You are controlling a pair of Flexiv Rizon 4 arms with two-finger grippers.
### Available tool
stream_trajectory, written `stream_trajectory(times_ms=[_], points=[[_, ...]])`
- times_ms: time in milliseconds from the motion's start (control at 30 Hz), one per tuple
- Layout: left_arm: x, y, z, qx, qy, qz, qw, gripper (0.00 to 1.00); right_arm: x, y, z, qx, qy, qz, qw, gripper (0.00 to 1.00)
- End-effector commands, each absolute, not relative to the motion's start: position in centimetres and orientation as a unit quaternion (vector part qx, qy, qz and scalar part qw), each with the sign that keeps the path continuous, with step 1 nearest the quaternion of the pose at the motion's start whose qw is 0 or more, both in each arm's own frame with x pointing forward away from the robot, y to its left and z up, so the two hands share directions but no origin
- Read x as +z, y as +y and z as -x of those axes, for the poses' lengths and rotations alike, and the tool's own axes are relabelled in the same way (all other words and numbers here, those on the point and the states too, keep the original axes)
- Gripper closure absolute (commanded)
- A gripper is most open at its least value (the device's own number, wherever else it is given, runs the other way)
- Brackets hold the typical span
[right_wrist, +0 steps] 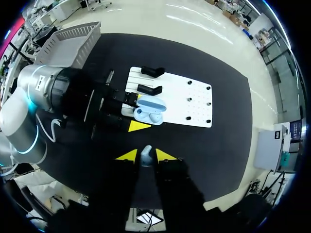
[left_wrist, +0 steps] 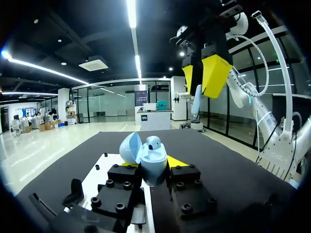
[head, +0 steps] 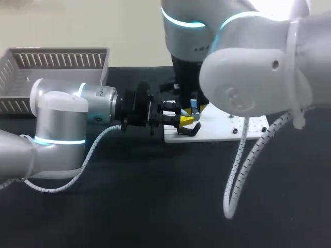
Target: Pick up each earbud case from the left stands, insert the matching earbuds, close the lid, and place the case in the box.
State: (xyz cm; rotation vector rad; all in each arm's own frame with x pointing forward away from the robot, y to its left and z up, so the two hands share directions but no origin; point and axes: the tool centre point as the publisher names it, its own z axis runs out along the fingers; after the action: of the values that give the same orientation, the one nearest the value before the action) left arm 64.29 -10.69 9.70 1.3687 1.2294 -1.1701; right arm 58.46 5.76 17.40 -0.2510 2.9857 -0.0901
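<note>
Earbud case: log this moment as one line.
left pincer: shut on case | case: lid open, one seated earbud | right pincer: shut on second earbud, above case

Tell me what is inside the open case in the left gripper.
One earbud sits in the earbud case, beside its raised lid. The second slot is not clearly visible in any view.

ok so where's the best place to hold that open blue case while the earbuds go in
Probably the lower shell, squeezed on two opposite sides, coming in level below its rim, as the left fingers do now. The lid stands open to one side and an earbud sits in the top, so a low grip keeps the opening free.
</note>
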Motion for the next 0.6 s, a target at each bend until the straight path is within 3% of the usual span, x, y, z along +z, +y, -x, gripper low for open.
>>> stream_trajectory(times_ms=[33,600], points=[[9.7,-10.7,-64.1,-0.474,0.501,-0.556,0.464,1.00,17.5,5.9,-59.2,-0.028,0.994,0.086,0.056,1.00],[9.7,-10.7,-64.1,-0.474,0.501,-0.556,0.464,1.00,16.9,7.5,-61.1,-0.028,0.993,0.112,0.034,1.00]])
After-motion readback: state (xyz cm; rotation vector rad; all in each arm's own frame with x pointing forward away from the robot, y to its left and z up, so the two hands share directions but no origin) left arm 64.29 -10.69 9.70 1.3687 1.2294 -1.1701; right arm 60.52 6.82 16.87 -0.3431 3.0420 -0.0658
